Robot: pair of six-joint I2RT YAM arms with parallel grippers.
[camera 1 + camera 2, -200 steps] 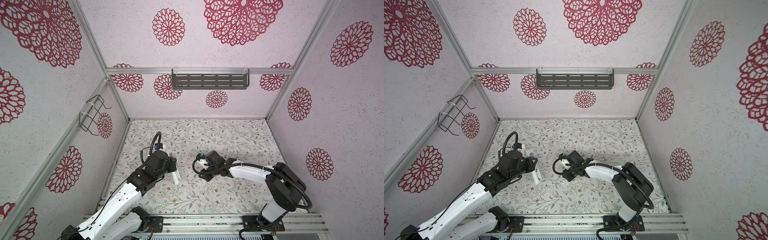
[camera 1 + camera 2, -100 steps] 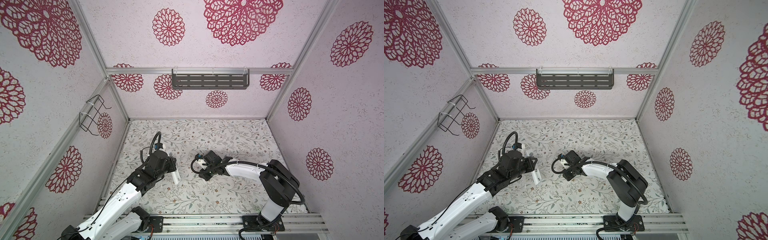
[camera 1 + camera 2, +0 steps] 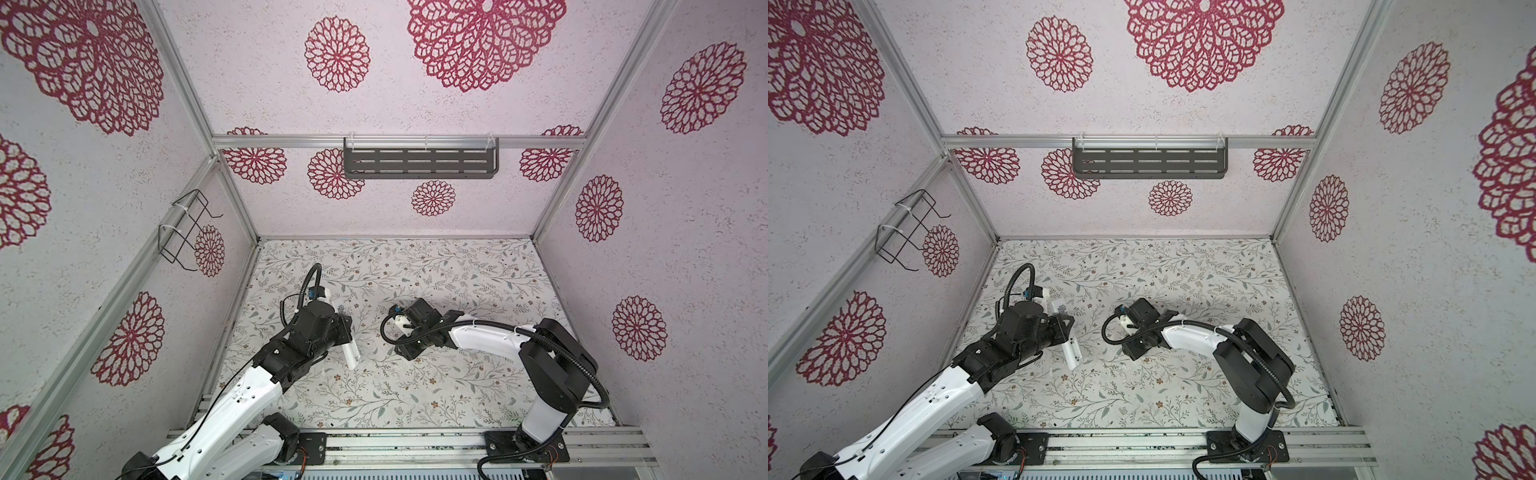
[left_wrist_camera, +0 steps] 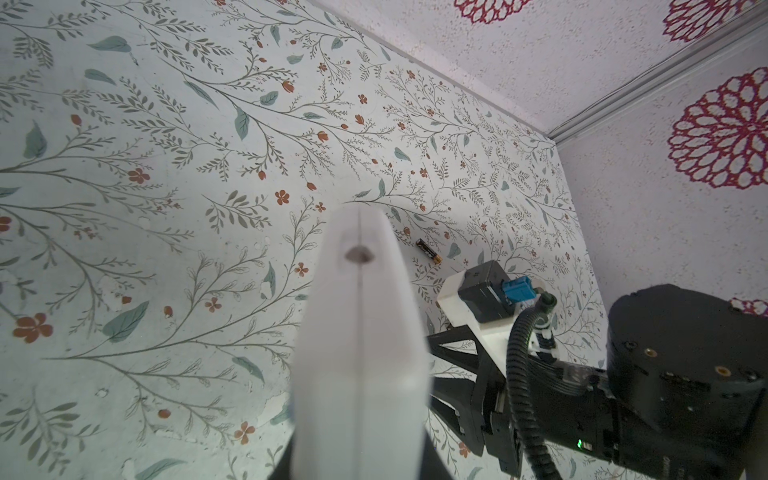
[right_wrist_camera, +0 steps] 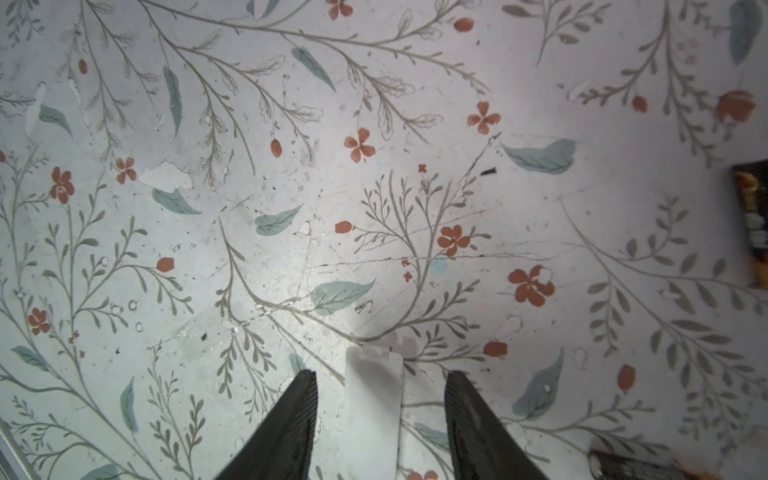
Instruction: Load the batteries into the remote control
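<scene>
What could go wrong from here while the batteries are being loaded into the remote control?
The battery cover lies on the table between the jaws of the open right gripper; withdrawing might drag it. The battery on the table is a small cylinder that could roll from a pinch. The left gripper alone holds the remote control, so pressing a battery in might twist it.

I see the remote control (image 4: 359, 353) as smooth matt white plastic. The worktop (image 5: 257, 266) looks papery, scuffed and chipped.
</scene>
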